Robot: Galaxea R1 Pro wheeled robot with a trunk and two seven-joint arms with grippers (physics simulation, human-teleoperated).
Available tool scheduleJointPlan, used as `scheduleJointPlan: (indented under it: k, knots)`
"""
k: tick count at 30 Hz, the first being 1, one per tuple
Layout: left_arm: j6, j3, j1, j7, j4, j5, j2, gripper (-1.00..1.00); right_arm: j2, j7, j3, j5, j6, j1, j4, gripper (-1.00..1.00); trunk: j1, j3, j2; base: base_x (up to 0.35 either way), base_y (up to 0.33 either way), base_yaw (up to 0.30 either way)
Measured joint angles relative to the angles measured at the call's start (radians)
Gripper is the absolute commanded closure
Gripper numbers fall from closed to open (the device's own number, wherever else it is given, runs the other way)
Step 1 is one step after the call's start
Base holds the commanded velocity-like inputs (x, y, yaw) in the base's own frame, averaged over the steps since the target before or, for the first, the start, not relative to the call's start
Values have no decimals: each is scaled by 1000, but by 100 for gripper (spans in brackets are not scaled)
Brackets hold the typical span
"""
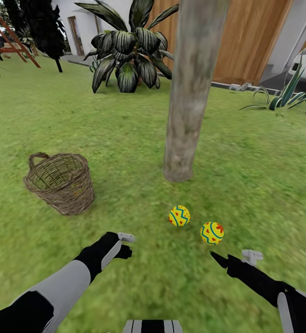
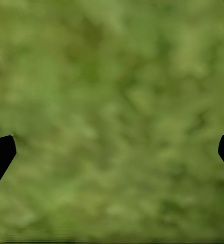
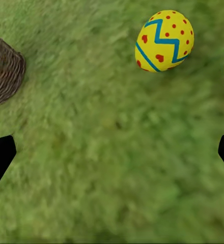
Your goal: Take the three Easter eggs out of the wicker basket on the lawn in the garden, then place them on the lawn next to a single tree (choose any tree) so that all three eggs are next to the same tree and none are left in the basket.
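Two bright yellow Easter eggs (image 1: pixel 179 215) (image 1: pixel 212 232) with blue zigzags lie on mottled green lawn (image 1: pixel 125 129) beside one pale grey-brown tree trunk (image 1: pixel 190 88); one brown wicker basket (image 1: pixel 60 182) stands apart. Left hand (image 1: pixel 123 245) and right hand (image 1: pixel 231 258) hover open, empty.

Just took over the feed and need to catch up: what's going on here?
Two eggs lie on the grass near the foot of the tree trunk. The basket stands apart to the left; I cannot tell whether a third egg is inside. Both end effectors, left and right, are open, hold nothing and hover over the grass.
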Motion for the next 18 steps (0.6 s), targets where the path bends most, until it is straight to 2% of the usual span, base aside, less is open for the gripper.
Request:
scheduleJointPlan:
  k: [10, 18]
  knots:
    - [0, 1, -1, 2, 1, 1, 1, -100, 0, 0, 11, 0, 0, 0, 1, -100, -4, 32, 2, -29, 0, 268]
    - [1, 3, -1, 2, 0, 1, 1, -100, 0, 0, 14, 0, 0, 0, 11, -100, -8, 56, 4, -260, 0, 261]
